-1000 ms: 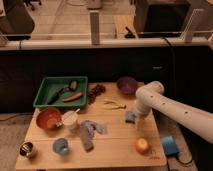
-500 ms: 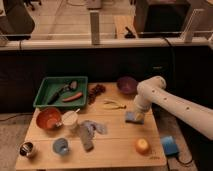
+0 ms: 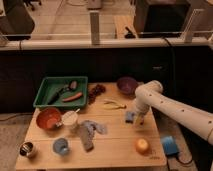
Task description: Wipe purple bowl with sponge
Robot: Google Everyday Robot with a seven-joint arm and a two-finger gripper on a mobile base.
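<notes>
The purple bowl [image 3: 127, 85] stands upright at the back of the wooden table [image 3: 112, 150], right of centre. My white arm comes in from the right, and its gripper [image 3: 135, 118] points down at the table in front of the bowl, about a hand's width from it. A small blue sponge-like piece [image 3: 129, 117] sits right at the gripper's tip; I cannot tell if it is held. A blue box lies just off the table's front right edge.
A green tray [image 3: 47, 95] with utensils is at the back left. Dark grapes [image 3: 96, 90], yellow-handled pliers, an orange bowl [image 3: 48, 118], a white cup [image 3: 70, 118], a grey cloth [image 3: 89, 132], a blue cup [image 3: 61, 146], a can [image 3: 27, 149] and an orange fruit [image 3: 142, 145] lie around.
The arm's elbow has shifted slightly. The gripper stays at the small blue piece in front of the bowl. Nothing on the table has moved.
</notes>
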